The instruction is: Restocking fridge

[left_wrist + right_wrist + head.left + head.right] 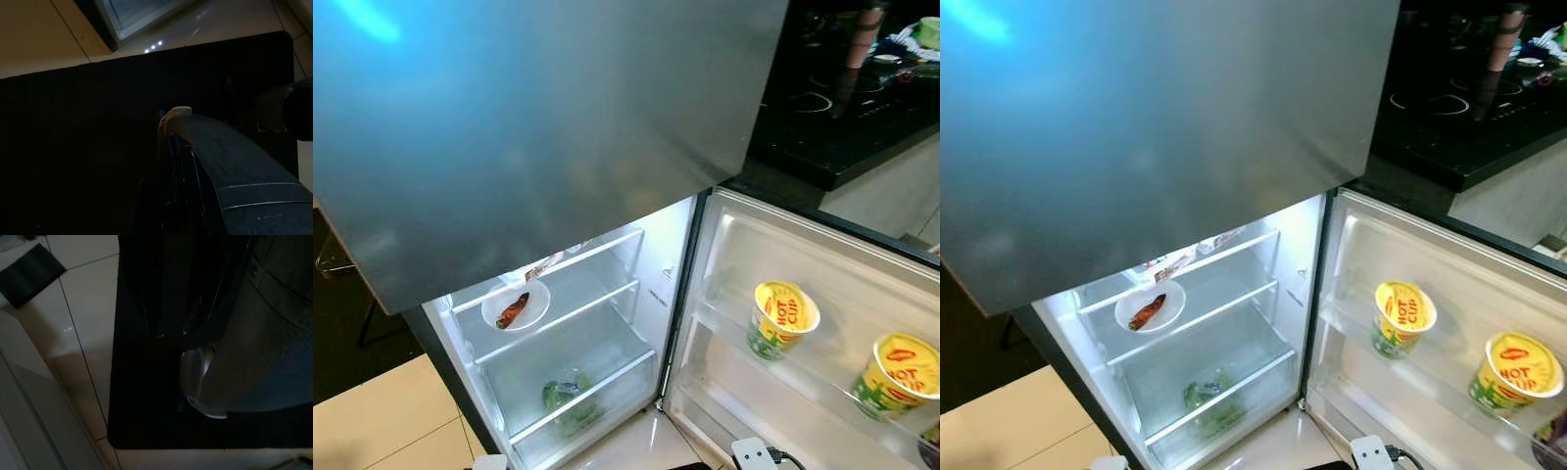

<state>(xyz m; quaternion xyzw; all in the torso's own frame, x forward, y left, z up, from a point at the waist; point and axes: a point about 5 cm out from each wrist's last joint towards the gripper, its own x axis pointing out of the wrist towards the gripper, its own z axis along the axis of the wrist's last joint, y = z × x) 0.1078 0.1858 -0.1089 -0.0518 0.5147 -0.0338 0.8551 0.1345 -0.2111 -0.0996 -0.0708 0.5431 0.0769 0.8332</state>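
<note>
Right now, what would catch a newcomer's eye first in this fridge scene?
The open lower fridge compartment glows brightly under the broad grey upper door. On its shelf sits a white bowl holding a reddish-brown piece of food, with leafy greens in the drawer below. Two yellow Hot Cup noodle cups stand in the open door's rack.

A dull grey-silver finish with a blue glare is shown on the upper fridge door (529,127). The lit fridge interior (597,333) is seen as white and clear. A reddish-brown piece of food is carried on a white plate (517,305). Green leafy vegetables (570,397) are seen below. Yellow is shown on two cups (781,318), with red lettering and green bases. The floor tiles (382,421) are coloured beige.
</note>
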